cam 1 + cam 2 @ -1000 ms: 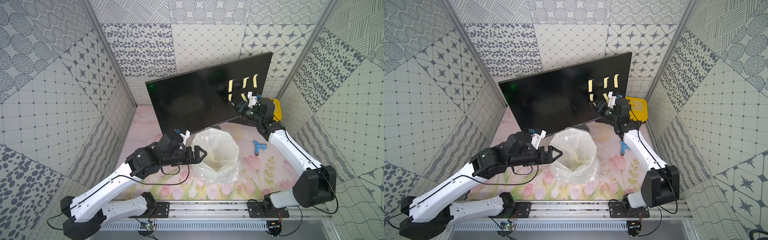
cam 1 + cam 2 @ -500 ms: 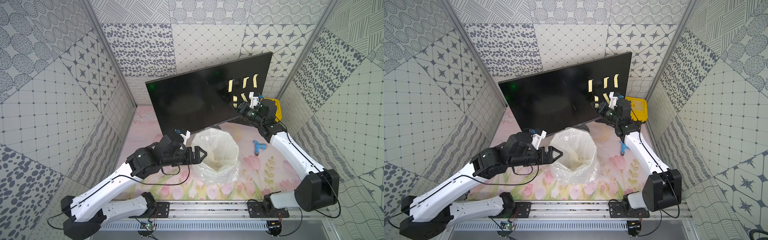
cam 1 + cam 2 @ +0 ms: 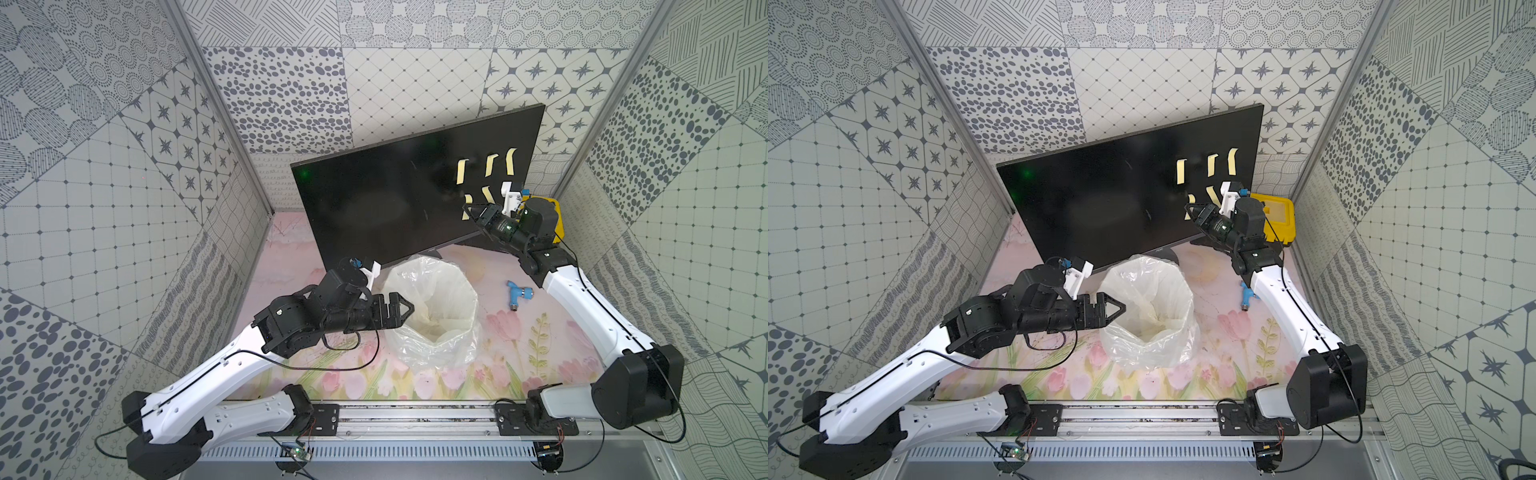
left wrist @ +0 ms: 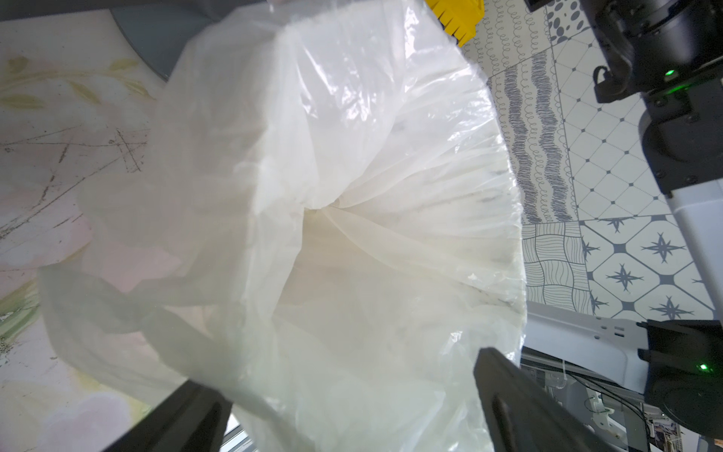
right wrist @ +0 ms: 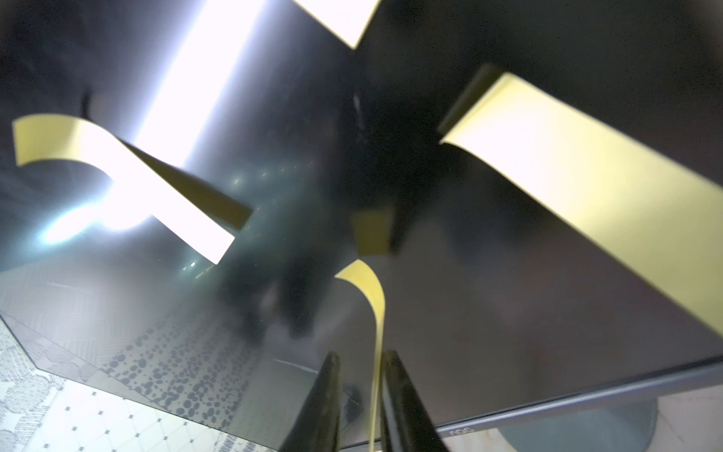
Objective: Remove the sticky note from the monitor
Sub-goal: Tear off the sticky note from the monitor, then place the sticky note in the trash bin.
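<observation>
A sticky note (image 5: pixel 376 313) on the monitor (image 3: pixel 395 199) is being peeled off. It hangs low in a cluster of yellow strips at the 3 o'clock side of the dark screen, with three more notes (image 3: pixel 491 165) in a row at its 12 o'clock. The right gripper (image 3: pixel 468 208) reaches in from the screen's 4 o'clock. In the right wrist view its fingers (image 5: pixel 328 391) stand narrow on either side of the note's curled free end. A sliver of gap shows on one side, so whether the pinch has bitten cannot be told. The left gripper (image 3: pixel 405 309) waits with its jaws spread wide and nothing visibly held, at the 9 o'clock rim of a clear plastic bag (image 3: pixel 432 274). The bag stands open on the floral table (image 3: pixel 519 345) at the monitor's 6 o'clock. A blue fitting (image 3: pixel 517 295) lies at the bag's 3 o'clock, and a yellow toolbox (image 3: pixel 1277 216) sits behind the right wrist (neither appears to play a part). The step in hand looks like the pull itself, with the note's curled end standing off the glass. The next move likely carries the held note away to the bag. A steady pull away from the screen should serve, gentle enough not to rock the monitor or brush the neighbouring strips.
</observation>
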Motion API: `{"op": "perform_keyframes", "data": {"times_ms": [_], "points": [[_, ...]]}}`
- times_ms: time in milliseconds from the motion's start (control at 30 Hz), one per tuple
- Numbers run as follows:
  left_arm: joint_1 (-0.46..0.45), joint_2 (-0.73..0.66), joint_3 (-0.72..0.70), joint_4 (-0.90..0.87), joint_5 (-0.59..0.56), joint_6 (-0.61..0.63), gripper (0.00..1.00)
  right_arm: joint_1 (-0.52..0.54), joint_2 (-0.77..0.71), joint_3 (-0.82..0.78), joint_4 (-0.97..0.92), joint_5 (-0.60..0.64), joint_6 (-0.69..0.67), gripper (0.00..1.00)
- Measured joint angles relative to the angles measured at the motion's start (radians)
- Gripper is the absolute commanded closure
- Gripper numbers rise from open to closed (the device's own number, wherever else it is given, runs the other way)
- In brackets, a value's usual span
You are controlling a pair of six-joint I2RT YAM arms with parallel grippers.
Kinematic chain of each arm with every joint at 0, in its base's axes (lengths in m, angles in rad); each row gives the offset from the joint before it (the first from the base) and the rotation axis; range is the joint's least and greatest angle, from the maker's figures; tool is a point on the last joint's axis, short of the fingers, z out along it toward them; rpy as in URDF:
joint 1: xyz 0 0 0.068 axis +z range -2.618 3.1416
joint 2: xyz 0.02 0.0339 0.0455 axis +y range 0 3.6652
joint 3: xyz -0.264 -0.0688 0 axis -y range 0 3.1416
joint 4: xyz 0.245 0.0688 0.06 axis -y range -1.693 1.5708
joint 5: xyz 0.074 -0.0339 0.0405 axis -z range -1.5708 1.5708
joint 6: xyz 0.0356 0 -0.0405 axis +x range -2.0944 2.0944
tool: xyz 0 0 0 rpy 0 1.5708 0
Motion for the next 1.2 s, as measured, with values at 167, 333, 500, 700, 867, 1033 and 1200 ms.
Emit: {"op": "perform_keyframes", "data": {"times_ms": [167, 333, 500, 700, 867, 1033, 1200], "points": [[0.000, 0.000, -0.003, 0.001, 0.000, 0.000, 0.01, 0.000, -0.019, -0.019, -0.008, -0.003, -0.010, 1.00], [0.000, 0.000, -0.005, 0.002, 0.000, 0.000, 0.01, 0.000, -0.106, -0.075, -0.046, -0.018, -0.016, 1.00], [0.000, -0.009, -0.013, 0.002, -0.004, 0.000, 0.01, 0.003, -0.223, -0.085, -0.108, -0.053, -0.031, 1.00], [0.000, -0.022, -0.022, 0.003, -0.021, 0.000, 0.01, 0.069, -0.318, -0.062, -0.230, -0.113, -0.090, 1.00], [0.000, -0.032, -0.032, 0.007, -0.040, 0.000, 0.01, 0.206, -0.323, -0.031, -0.362, -0.120, -0.158, 1.00], [0.000, -0.031, -0.038, 0.023, -0.049, 0.000, 0.01, 0.338, -0.313, -0.031, -0.484, -0.090, -0.222, 1.00], [0.000, -0.026, -0.038, 0.040, -0.051, 0.000, 0.01, 0.444, -0.278, -0.027, -0.597, -0.026, -0.282, 0.66]]}}
